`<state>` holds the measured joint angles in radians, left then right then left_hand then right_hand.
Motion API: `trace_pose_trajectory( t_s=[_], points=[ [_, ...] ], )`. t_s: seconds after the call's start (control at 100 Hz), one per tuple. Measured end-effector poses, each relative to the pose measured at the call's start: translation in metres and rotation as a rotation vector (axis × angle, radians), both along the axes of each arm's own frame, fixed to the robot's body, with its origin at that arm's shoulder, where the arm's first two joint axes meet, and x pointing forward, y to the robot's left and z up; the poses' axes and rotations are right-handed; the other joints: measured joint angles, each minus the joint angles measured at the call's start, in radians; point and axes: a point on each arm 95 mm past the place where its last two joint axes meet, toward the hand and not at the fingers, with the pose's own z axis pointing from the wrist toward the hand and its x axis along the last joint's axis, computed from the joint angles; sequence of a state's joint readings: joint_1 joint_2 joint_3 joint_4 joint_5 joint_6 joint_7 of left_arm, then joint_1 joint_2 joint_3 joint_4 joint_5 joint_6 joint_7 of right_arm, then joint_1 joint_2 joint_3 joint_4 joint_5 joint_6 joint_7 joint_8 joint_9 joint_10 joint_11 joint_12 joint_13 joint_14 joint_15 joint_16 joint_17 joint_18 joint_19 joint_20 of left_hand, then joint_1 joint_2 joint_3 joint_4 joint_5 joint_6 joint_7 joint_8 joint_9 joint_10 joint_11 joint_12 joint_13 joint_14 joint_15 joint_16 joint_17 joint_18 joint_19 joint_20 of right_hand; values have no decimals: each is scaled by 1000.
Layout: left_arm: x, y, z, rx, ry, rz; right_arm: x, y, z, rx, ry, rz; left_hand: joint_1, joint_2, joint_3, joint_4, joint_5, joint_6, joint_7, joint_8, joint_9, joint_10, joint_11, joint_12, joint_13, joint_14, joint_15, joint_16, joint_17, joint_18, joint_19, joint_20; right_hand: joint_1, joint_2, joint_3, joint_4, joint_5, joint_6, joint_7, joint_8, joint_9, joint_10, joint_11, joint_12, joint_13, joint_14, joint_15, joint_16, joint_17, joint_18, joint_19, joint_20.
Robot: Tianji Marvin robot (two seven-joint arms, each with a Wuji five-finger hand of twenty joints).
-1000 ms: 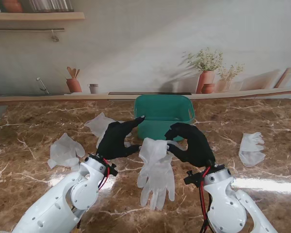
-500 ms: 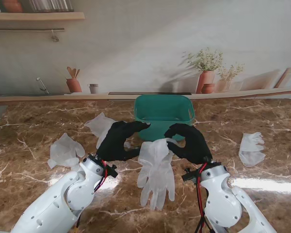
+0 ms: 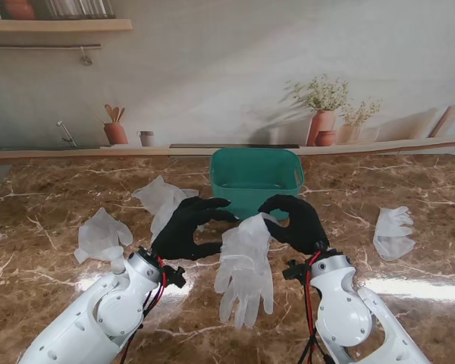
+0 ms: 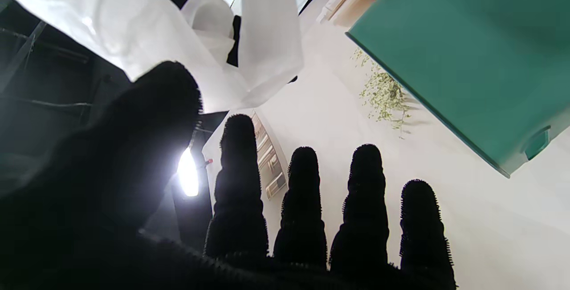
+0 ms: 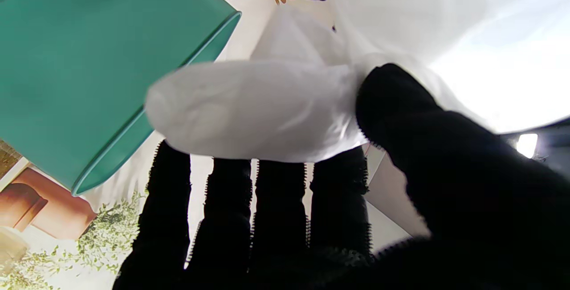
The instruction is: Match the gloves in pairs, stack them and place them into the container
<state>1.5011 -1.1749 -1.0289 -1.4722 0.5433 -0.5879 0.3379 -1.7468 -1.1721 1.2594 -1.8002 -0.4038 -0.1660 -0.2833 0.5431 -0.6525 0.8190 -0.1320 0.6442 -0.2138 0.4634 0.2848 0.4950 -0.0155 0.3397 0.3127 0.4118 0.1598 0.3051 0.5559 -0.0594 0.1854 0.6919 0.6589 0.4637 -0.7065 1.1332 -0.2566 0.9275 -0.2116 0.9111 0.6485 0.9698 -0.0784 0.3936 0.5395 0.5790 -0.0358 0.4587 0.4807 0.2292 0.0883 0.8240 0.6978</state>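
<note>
A pair of white translucent gloves point(image 3: 245, 262) hangs in the middle, just nearer to me than the green container point(image 3: 256, 178). My right hand point(image 3: 296, 224), in its black covering, is shut on the gloves' cuff; in the right wrist view the thumb point(image 5: 401, 116) pinches the white glove point(image 5: 258, 107) against the fingers. My left hand point(image 3: 188, 227) is open, curved in a C beside the cuff, index tip close to the glove. The left wrist view has the glove point(image 4: 147, 40) over the thumb, fingers point(image 4: 303, 201) spread, the container point(image 4: 467, 58) ahead.
Three more white gloves lie on the marble table point(image 3: 53, 189): one at the left point(image 3: 102, 235), one behind my left hand point(image 3: 163, 199), one at the right point(image 3: 393, 231). A wall with a printed shelf and plants rises behind the container.
My left hand has moved right toward the hanging gloves and curled its fingers, index tip now near the cuff. The right hand has kept its hold, shifting slightly.
</note>
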Motion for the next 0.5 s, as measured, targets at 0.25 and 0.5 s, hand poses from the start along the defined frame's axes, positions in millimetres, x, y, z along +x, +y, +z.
trace_pose_trajectory(
  t_s=[0.25, 0.5],
  points=[
    [-2, -9, 2, -106, 30, 30, -1, 5, -5, 17, 36, 19, 236, 117, -252, -36, 254, -42, 383, -60, 75, -1, 0, 0, 3, -11, 0, 0, 0, 0, 7, 31, 0, 0, 0, 0, 0, 2, 0, 0, 0, 2, 0, 7, 0, 2, 0, 0, 0, 1, 0, 0],
    [-3, -14, 6, -159, 124, 46, -4, 10, -17, 39, 128, 57, 250, 265, -286, -47, 127, 16, 394, 360, 183, -2, 20, 59, 15, -24, 1, 41, 0, -16, 37, 64, -1, 12, 0, 0, 0, 5, 0, -1, -5, 12, 0, 10, 0, 12, -10, 0, -1, 1, 0, 1]
  ],
)
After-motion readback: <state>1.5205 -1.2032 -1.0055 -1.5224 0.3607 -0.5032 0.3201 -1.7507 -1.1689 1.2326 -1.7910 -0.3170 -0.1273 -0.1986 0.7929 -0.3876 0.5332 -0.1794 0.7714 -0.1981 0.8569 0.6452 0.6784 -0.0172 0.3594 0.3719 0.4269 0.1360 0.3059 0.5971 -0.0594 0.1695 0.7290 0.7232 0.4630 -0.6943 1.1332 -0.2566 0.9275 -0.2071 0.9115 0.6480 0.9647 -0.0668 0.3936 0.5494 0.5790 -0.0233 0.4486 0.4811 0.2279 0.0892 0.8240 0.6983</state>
